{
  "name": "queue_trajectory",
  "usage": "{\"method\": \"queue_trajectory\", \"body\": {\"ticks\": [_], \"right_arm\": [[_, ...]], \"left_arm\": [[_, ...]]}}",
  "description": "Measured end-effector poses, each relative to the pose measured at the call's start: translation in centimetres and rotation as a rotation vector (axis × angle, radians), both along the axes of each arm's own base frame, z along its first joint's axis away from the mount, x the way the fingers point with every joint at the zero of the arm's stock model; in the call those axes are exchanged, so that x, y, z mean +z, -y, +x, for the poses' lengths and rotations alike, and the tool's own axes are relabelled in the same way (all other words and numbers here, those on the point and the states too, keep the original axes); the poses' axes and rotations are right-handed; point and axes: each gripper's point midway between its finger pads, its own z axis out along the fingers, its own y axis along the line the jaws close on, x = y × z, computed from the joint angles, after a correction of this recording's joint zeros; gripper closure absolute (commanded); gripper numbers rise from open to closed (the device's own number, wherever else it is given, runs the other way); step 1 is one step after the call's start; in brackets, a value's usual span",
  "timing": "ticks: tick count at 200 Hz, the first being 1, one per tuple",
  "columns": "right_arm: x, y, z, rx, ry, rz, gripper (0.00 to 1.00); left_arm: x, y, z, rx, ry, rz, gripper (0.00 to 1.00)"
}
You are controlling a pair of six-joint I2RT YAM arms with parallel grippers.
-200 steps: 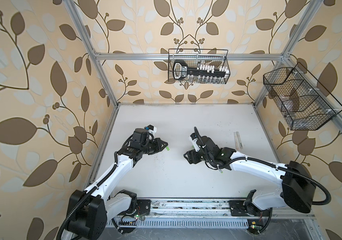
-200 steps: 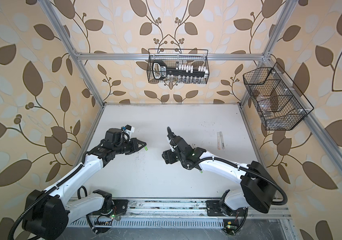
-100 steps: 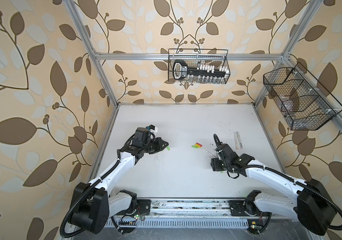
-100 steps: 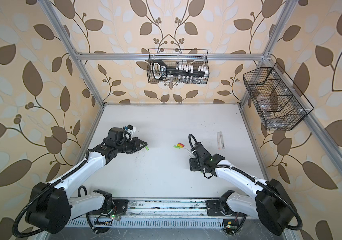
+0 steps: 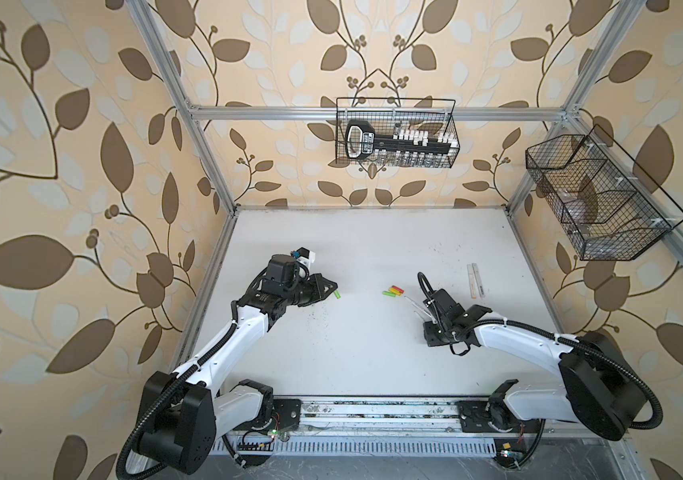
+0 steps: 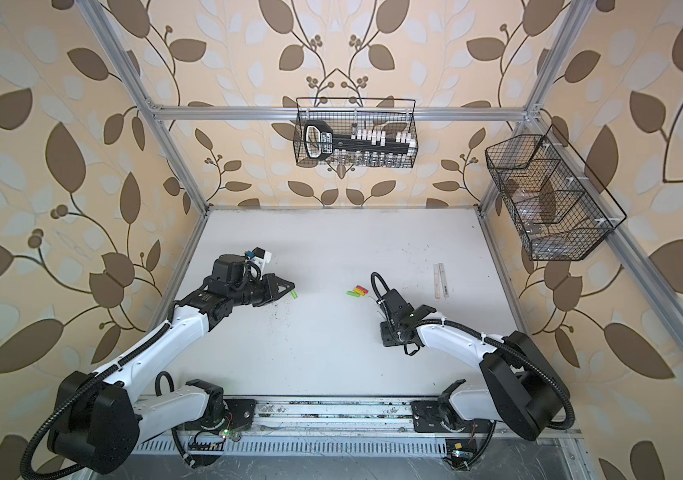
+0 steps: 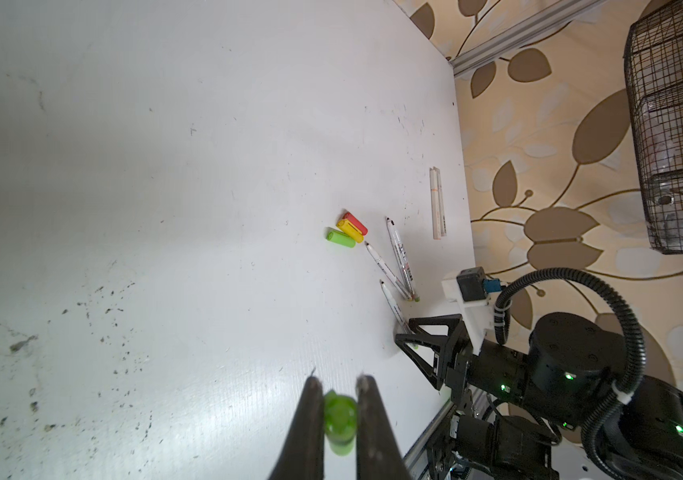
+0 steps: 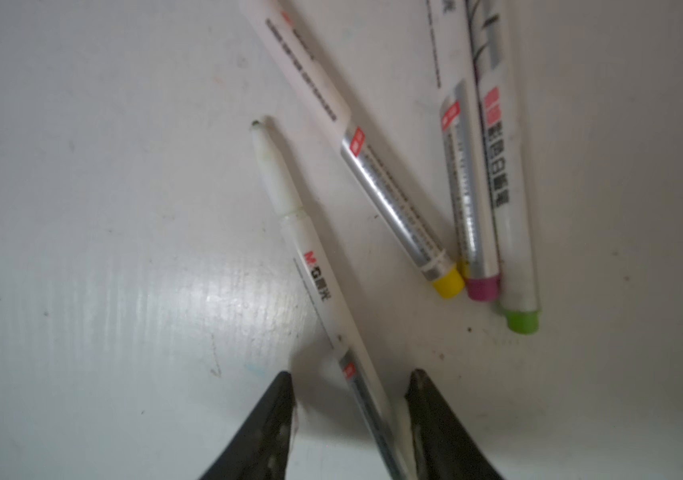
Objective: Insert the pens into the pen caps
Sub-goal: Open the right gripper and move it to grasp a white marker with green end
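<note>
- The white table (image 5: 352, 232) is scuffed, with dark specks (image 7: 103, 307) scattered over it near the left arm.
- Leaf-patterned wallpaper (image 5: 61, 166) covers the walls behind an aluminium frame (image 5: 373, 113).
- A wire basket (image 5: 396, 133) hangs on the back rail, and a second basket (image 5: 597, 199) hangs on the right side.
- The left gripper (image 7: 340, 384) is clamped on a lime green cap (image 7: 340, 415) over the left part of the table.
- Three loose caps (image 5: 393, 290), green, yellow and red, lie touching in a cluster mid-table.
- The right gripper (image 8: 350, 380) sits low over the table with its jaws apart.
- A white pen (image 8: 319, 282) runs between those jaws. A gap shows on each side at the tips, though blur hides whether anything touches further in.
- Three more pens (image 8: 466, 199), with yellow, pink and green ends, lie fanned just beside the white pen.
- Two grey markers (image 5: 475, 280) lie side by side near the table's right edge.
</note>
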Motion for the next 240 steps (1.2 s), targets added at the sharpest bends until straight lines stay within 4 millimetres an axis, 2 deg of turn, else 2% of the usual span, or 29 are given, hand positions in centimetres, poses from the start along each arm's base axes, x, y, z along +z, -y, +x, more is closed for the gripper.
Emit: {"method": "queue_trajectory", "body": {"ticks": [25,68,78,102,127,153,181,215,240], "right_arm": [[0.0,-1.0,0.4,0.042,0.009,-0.004,0.68],[0.0,-4.0,1.1,0.16,0.008,0.017,0.69],[0.0,-4.9,1.3,0.194,0.002,0.026,0.72],[-0.1,-6.8,2.1,0.256,-0.003,0.047,0.86],[0.0,-8.5,2.7,0.306,-0.007,0.07,0.9],[0.0,-10.6,2.4,0.371,-0.003,0.088,0.91],[0.3,-13.4,0.8,0.46,0.002,0.135,0.92],[1.5,-16.7,0.0,0.51,0.056,0.225,0.92],[4.6,-19.2,-0.3,0.537,0.156,0.334,0.94]], "left_arm": [[0.0,0.0,0.0,-0.002,-0.001,-0.002,1.0],[0.0,0.1,-0.1,-0.004,-0.002,-0.003,1.0],[0.0,0.1,-0.1,-0.004,-0.002,-0.003,1.0],[0.0,0.1,-0.1,-0.004,-0.002,-0.002,1.0],[0.0,0.1,0.0,-0.004,-0.001,-0.003,1.0],[0.5,0.3,0.2,-0.01,0.02,-0.018,1.0],[1.5,0.7,0.5,-0.026,0.056,-0.047,1.0],[2.9,1.4,0.8,-0.053,0.107,-0.104,1.0],[3.3,1.9,0.5,-0.079,0.124,-0.148,1.0]]}}
